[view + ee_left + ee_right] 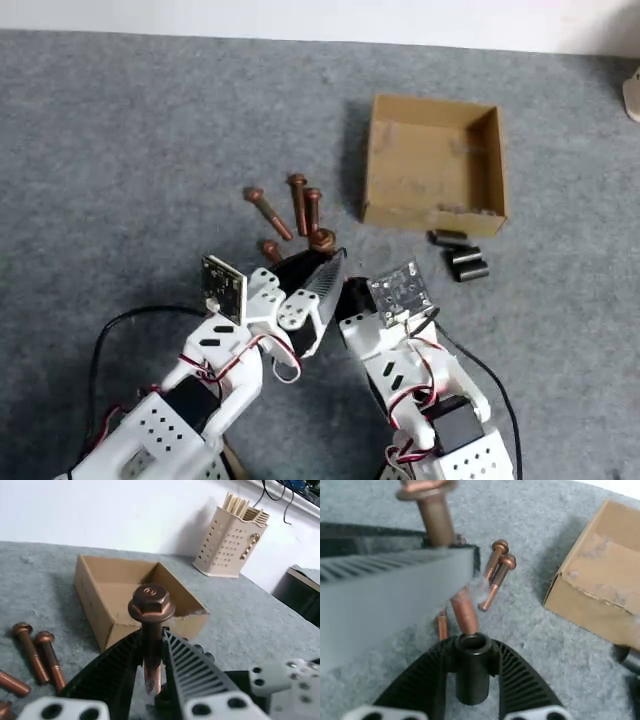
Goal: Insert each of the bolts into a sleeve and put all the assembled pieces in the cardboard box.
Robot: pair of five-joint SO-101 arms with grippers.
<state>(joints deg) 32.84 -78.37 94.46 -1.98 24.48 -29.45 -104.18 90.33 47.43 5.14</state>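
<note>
In the lower half of the high view both arms reach up from the bottom edge over the grey table [120, 150] and meet just below the centre of the frame. The right gripper [471, 652] has its two black fingers closed narrowly around a black sleeve [471, 672], gripping its sides, with the sleeve upright and its open mouth facing up. Directly over it, the left gripper [153, 641] pinches the shank of a copper bolt [151, 605] between its ribbed fingers, which are almost together; the bolt stands head up with its tip right at the sleeve's mouth, though whether it has entered cannot be told. Just beyond the grippers, slightly left of centre in the high view, four loose bolts [298, 205] lie on the table close together, one of them partly hidden behind the left gripper. To the right of centre three spare sleeves [460, 255] lie side by side, just in front of the cardboard box [435, 215], which sits open in the upper right. Farther back, beyond the box, a cream holder [230, 545] stands by the wall.
</note>
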